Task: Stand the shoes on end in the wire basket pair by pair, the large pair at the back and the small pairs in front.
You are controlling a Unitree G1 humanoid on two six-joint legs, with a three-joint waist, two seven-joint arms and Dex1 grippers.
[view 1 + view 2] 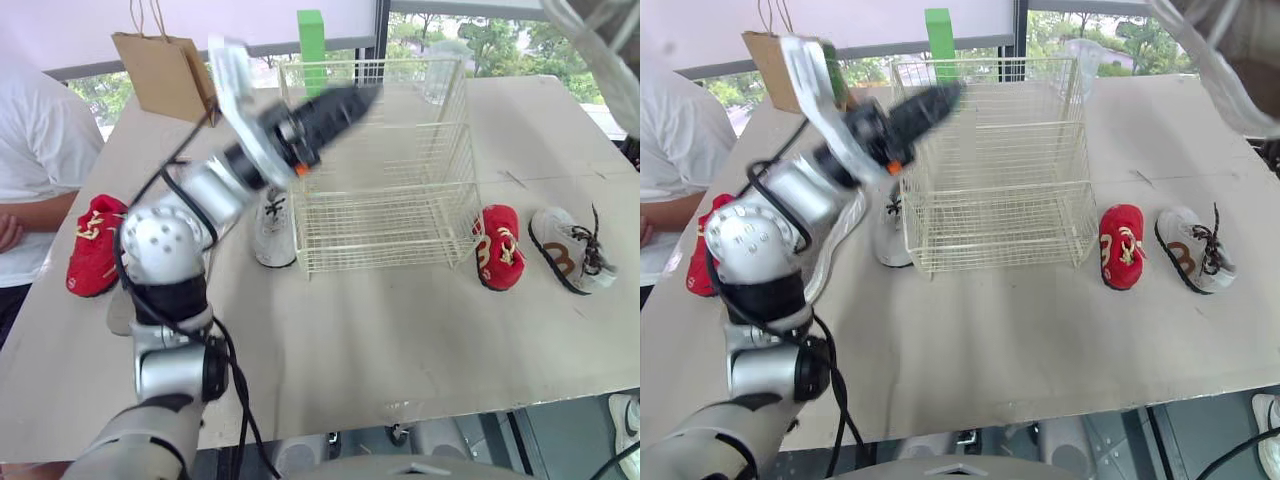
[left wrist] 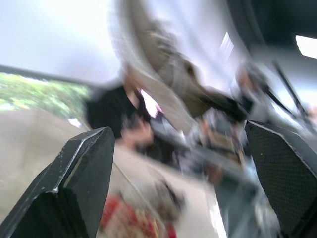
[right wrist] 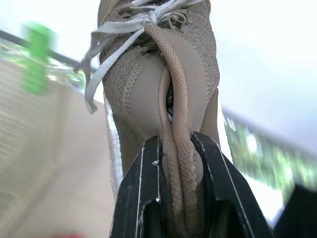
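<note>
Now, the right gripper [image 3: 176,148] is clamped on the heel collar of the beige shoe [image 3: 163,74], raised clear of the table [image 1: 380,330]. It's a soft knit, light I'd judge, and floppy (the collar is creased between the fingers), so grip the stiffer heel. The left gripper [image 2: 176,131] gapes wide by the wire basket [image 1: 380,190]. Toe and most of the sole are hidden.

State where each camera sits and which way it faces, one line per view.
Left eye: on the head, facing forward and down at the basket on the table; the left arm shows, the left gripper raised at the basket's top.
Right eye: beside it, same scene, slightly offset.
Left wrist: along the open left gripper's fingers, out across the table.
Right wrist: along the right gripper, shut on a beige shoe.
Shared: both eyes see the basket, left arm and red shoe right of the basket.
</note>
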